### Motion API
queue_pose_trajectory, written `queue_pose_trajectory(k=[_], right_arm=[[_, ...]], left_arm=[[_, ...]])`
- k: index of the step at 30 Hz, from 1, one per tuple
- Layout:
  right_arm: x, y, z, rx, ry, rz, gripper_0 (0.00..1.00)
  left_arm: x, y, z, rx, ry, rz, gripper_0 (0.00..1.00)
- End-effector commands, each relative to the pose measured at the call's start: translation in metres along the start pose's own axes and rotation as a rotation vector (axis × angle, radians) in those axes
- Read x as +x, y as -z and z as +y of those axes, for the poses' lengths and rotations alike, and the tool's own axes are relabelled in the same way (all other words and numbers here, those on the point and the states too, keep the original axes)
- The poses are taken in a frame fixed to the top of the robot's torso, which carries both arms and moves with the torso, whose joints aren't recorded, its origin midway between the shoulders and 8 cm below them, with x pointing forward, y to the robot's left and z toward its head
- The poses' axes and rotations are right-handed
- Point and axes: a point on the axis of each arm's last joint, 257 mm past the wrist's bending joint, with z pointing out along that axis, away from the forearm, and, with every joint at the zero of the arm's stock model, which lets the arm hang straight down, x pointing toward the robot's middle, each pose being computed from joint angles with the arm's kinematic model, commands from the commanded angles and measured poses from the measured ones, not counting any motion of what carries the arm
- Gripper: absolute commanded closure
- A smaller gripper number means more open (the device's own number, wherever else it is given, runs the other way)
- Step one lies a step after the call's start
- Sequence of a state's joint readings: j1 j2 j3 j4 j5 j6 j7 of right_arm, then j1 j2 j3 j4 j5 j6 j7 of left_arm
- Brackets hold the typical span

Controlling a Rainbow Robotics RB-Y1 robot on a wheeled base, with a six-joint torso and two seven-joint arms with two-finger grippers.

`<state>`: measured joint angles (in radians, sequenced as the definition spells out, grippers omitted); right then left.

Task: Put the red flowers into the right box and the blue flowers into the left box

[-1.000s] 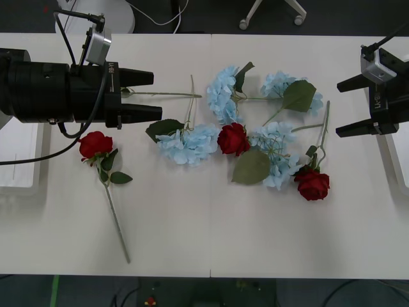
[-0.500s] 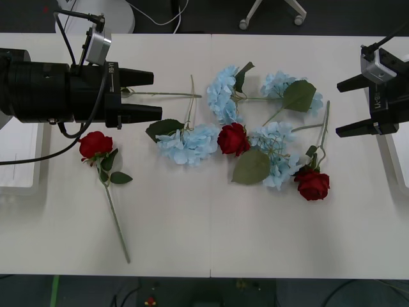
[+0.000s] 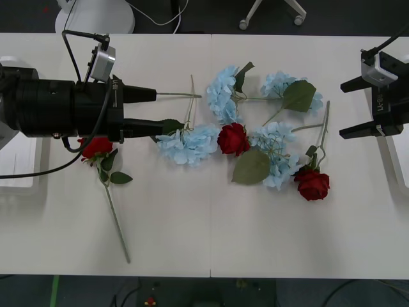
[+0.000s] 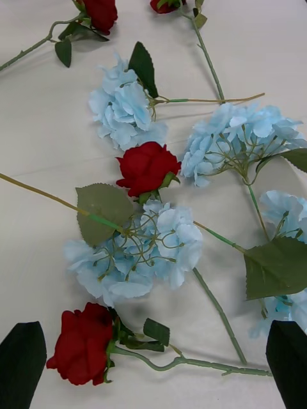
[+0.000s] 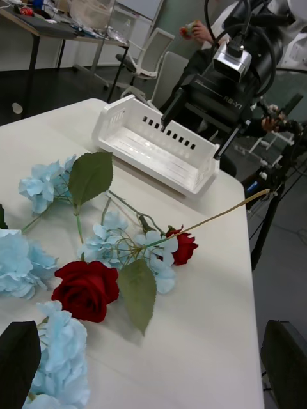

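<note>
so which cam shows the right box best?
Left wrist view: the right box shows whole, slotted wall and bare floor, behind the right gripper. Front view catches just a white sliver of it at the edge.

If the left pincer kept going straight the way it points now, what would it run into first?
The left pincer, open and pointing toward the robot's right, would probably first meet the blue flower cluster with its dark leaf and stem just ahead of its fingertips, before the middle red rose. Its height above them is unclear.
</note>
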<state>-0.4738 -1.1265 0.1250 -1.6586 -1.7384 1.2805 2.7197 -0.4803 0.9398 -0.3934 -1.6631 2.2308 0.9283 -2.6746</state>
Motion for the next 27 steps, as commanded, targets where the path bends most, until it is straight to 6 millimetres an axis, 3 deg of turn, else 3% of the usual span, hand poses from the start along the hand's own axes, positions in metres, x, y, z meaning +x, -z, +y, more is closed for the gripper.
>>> queue_pose_trajectory(k=[1,5,12,18,23,27], right_arm=[[-0.014,0.010,0.002,-0.007,-0.217,-0.016,0.00],[-0.024,0.005,0.011,-0.046,-0.631,-0.034,0.00],[-0.027,0.002,0.002,-0.007,-1.348,-0.013,0.00],[-0.030,0.001,-0.007,0.028,-1.986,-0.019,0.00],[-0.025,-0.006,-0.018,0.079,-2.558,-0.063,0.00],[-0.014,-0.014,-0.024,0.158,-2.868,-0.102,0.00]], left_arm=[[-0.012,0.009,0.002,-0.014,-0.022,-0.016,0.00],[-0.015,0.031,0.030,-0.082,0.130,0.015,0.00],[0.018,0.058,0.080,-0.228,0.435,0.054,0.00],[0.028,0.069,0.109,-0.343,0.725,0.060,0.00],[0.013,0.075,0.122,-0.459,0.926,0.040,0.00],[-0.004,0.078,0.129,-0.536,1.055,-0.014,0.00]])
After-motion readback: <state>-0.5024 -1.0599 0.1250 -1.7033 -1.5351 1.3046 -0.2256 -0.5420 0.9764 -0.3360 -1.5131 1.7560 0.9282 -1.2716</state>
